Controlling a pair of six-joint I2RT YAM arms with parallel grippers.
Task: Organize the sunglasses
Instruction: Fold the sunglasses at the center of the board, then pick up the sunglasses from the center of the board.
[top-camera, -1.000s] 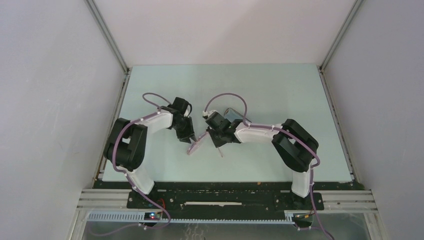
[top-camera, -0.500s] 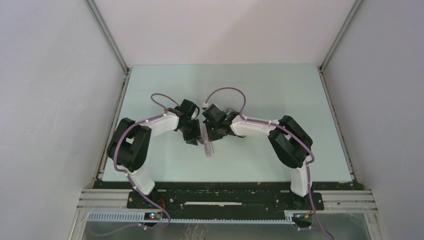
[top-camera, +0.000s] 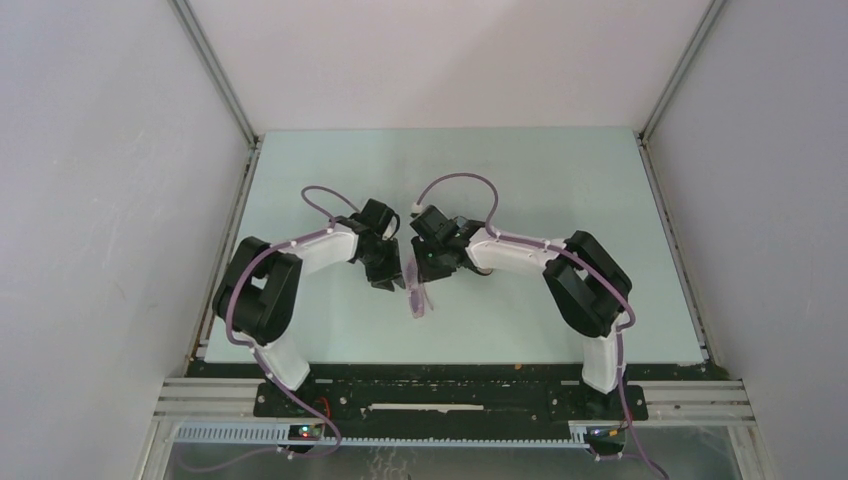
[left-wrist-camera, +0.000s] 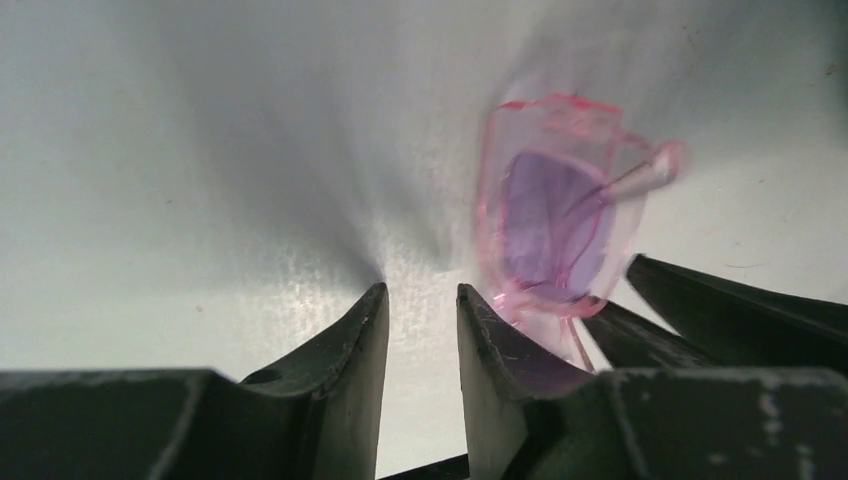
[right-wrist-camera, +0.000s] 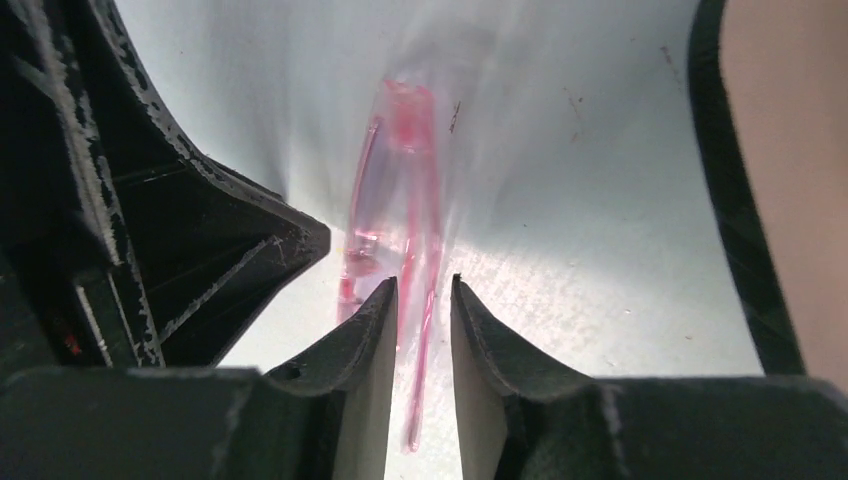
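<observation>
The sunglasses (top-camera: 416, 292) are a thin pink-purple translucent pair, between my two grippers at mid-table. In the left wrist view the sunglasses (left-wrist-camera: 555, 215) look blurred, just right of my right-hand finger (left-wrist-camera: 500, 350) and outside the jaws. My left gripper (left-wrist-camera: 420, 290) is open, with only bare table in its gap. My right gripper (right-wrist-camera: 420, 280) is open too. One thin pink arm (right-wrist-camera: 425, 330) of the glasses runs through its gap, with daylight on both sides. From above, the left gripper (top-camera: 388, 272) and right gripper (top-camera: 425, 268) nearly touch.
The left arm's black gripper body (right-wrist-camera: 150, 200) fills the left of the right wrist view. A black-rimmed thing with a tan inside (right-wrist-camera: 780, 150) stands at that view's right edge. The pale green table (top-camera: 560, 180) is walled left, right and behind.
Both grippers have come a little closer together at mid-table and the glasses swung to point at the near edge. The right gripper's jaws, shut before, have parted around the glasses' arm.
</observation>
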